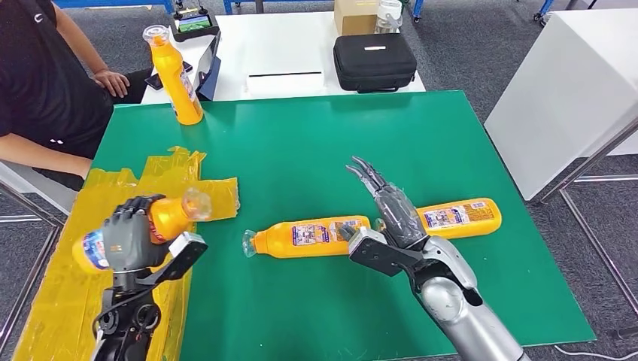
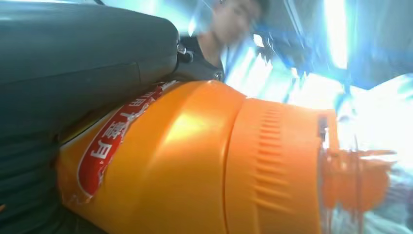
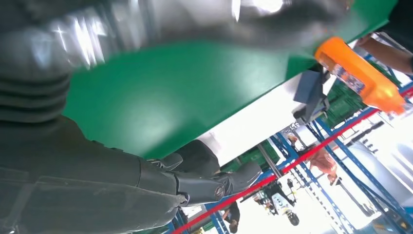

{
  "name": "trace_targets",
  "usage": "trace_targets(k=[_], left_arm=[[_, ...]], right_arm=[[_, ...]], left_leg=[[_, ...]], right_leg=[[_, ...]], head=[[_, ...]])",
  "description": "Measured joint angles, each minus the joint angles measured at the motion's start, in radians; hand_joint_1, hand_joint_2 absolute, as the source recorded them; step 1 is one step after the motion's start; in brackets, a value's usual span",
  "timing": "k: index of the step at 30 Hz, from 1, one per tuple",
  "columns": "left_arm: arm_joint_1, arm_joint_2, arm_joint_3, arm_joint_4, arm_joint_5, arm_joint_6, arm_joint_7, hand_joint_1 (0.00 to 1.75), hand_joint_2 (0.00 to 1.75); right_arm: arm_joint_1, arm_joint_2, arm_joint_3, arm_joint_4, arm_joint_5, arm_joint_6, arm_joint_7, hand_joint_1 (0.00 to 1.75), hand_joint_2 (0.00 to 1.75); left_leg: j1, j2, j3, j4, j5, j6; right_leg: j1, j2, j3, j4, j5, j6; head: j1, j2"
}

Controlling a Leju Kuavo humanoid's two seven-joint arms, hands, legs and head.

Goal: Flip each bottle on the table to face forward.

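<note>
Nearest, on the L side, an orange bottle is held up off the green table by the left hand, w/ fingers wrapped round its body and the clear cap pointing to the middle. The yellow sheet is seen under it.

A bit further in, 2 more bottles are lying flat: the middle bottle and the right bottle. Between them the right hand is held above the table, fingers stretched out and apart, nothing in it.

At the far L corner a standing bottle is seen, upright. That one looks done. So approx. 1 is judged done, 1 is being turned, 2 are left.

Past the table a person is seated; a black case is set on a white table.

The red label is shown close up in the left wrist view, smaller from the head. The standing bottle is caught in the right wrist view too.
</note>
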Motion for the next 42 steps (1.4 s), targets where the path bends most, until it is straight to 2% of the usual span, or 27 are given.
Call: trace_targets(k=[5,12,16,26,30,42], left_arm=[[-0.023,0.035,-0.107,0.127,0.124,-0.084,0.022,1.75,1.75],[-0.103,0.069,-0.194,0.25,0.16,-0.234,0.061,1.75,1.75],[-0.138,0.081,-0.214,0.294,0.181,-0.283,0.07,0.0,0.0],[-0.181,0.092,-0.235,0.353,0.173,-0.296,0.103,0.0,0.0],[-0.174,0.092,-0.24,0.366,0.183,-0.308,0.101,0.0,0.0],[-0.145,0.092,-0.231,0.32,0.398,-0.46,-0.027,0.0,0.0]], right_arm=[[-0.002,-0.006,0.0,0.006,0.004,0.018,0.001,0.0,1.75],[-0.001,-0.016,0.0,0.006,-0.005,0.039,0.001,0.0,1.75],[-0.001,-0.017,0.0,0.007,0.0,0.066,0.013,0.0,1.75],[-0.003,-0.017,0.003,0.014,0.015,0.101,0.044,0.0,1.75],[-0.004,-0.017,0.003,0.015,0.02,0.106,0.049,0.0,0.0],[-0.019,-0.013,0.025,0.057,0.061,0.161,0.09,0.0,0.0]], left_leg=[[0.0,0.0,0.0,0.0,0.0,0.0],[-0.001,-0.011,0.004,-0.001,0.001,0.001],[-0.001,-0.013,0.009,-0.003,0.0,0.001],[0.0,-0.013,0.009,-0.003,0.008,0.0],[0.0,-0.011,0.008,-0.003,0.008,0.0],[0.0,-0.011,0.006,-0.003,0.008,0.0]], right_leg=[[0.0,0.0,0.0,0.0,0.0,0.0],[0.0,-0.011,0.007,0.0,-0.002,0.001],[0.0,-0.013,0.012,0.0,-0.002,0.001],[0.0,-0.013,0.012,0.0,0.003,-0.004],[0.0,-0.012,0.01,0.0,0.004,-0.003],[0.0,-0.011,0.008,0.0,0.003,-0.003]], head=[[0.0,0.0],[0.0,0.0],[0.0,0.0],[0.0,0.0],[0.0,0.0],[0.0,0.0]])
